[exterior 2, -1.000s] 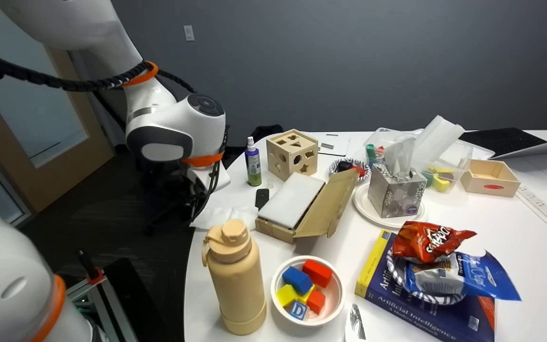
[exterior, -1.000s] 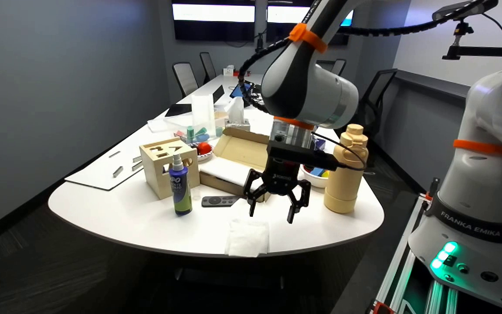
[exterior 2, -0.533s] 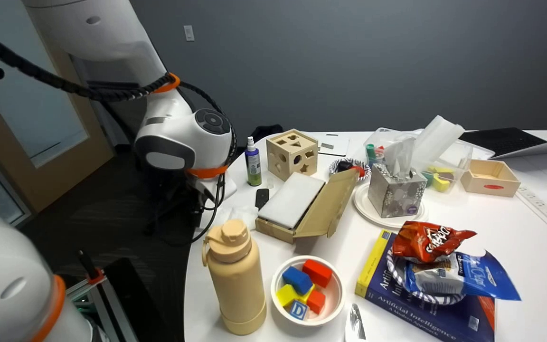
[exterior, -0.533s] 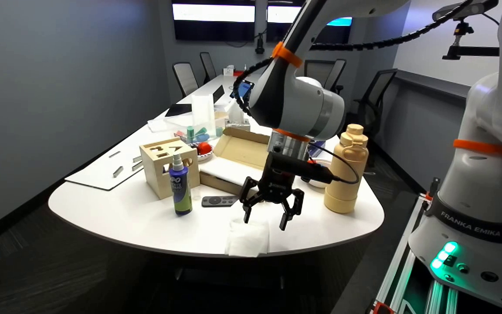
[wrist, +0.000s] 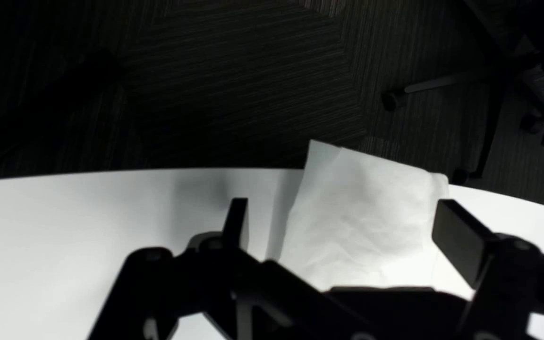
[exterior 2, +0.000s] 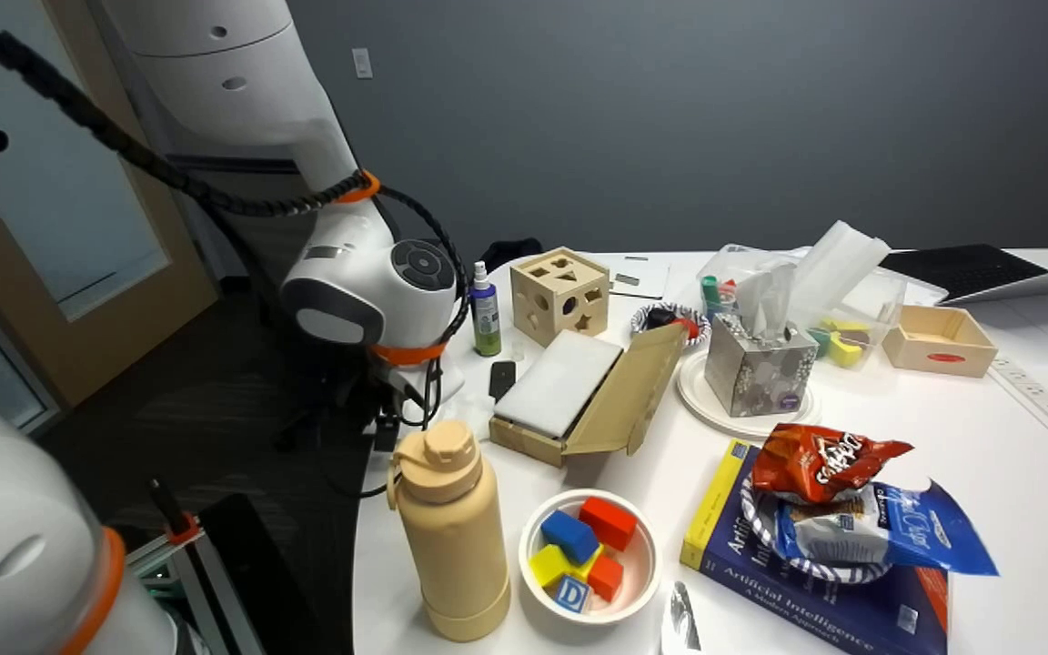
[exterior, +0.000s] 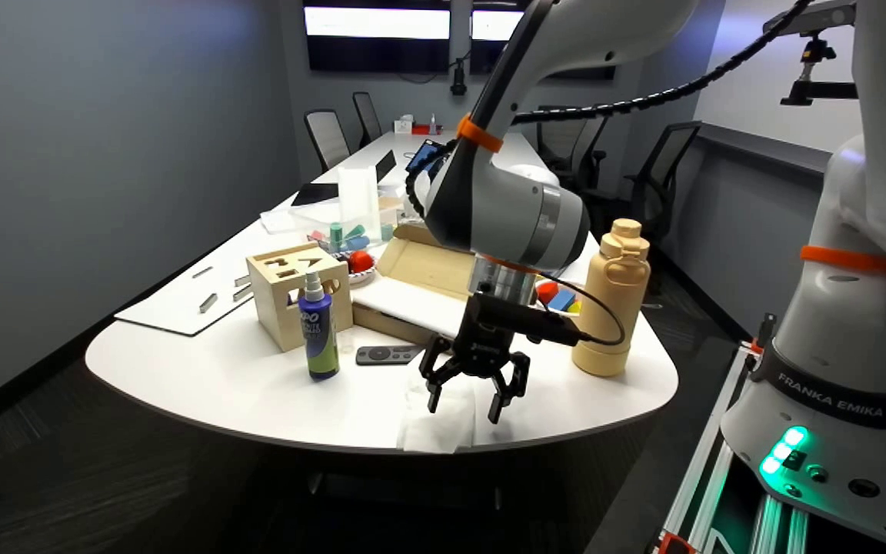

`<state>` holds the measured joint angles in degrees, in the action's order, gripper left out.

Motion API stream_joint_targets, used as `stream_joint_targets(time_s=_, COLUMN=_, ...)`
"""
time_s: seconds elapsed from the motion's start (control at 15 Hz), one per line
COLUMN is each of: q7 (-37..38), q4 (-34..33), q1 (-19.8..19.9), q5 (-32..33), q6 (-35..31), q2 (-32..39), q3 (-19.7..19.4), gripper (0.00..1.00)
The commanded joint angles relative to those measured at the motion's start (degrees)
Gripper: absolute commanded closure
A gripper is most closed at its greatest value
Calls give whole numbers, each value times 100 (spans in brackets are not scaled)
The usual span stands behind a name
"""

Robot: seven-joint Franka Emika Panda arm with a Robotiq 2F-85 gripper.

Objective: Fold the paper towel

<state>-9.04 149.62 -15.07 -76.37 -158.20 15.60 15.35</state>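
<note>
The paper towel is a creased white sheet lying at the table's near edge, with its outer end slightly past the edge. It shows partly in an exterior view, behind the bottle and wrist. In the wrist view the paper towel spreads between and beyond the fingers, its lower part hidden by the gripper. My gripper is open and empty, pointing down above the towel. In the wrist view the gripper has its fingers wide apart, one over bare table left of the towel, one by its right edge.
A beige bottle and a bowl of blocks stand beside the arm. A remote, an open cardboard box, a spray bottle and a wooden cube lie beyond the towel. The table edge drops to dark floor.
My gripper has come down and across toward the towel, left and down in an exterior view, staying open. The towel has not visibly moved.
</note>
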Motion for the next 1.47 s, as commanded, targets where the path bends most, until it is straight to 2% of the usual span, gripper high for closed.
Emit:
stream_joint_targets(time_s=0.0, q7=-412, q4=-226, q1=41, q5=-349, q6=-58, q2=325, q3=38, gripper=0)
stream_joint_targets(time_s=1.2, q7=-459, q4=-710, q1=1, q5=-458, q6=-91, q2=858, q3=21, gripper=0)
stream_joint_targets(time_s=1.27, q7=-465, q4=-717, q1=4, q5=-459, q6=-95, q2=868, q3=17, gripper=25)
stream_joint_targets(time_s=1.4, q7=-458, q4=-729, q1=5, q5=-463, q6=-107, q2=884, q3=15, gripper=34)
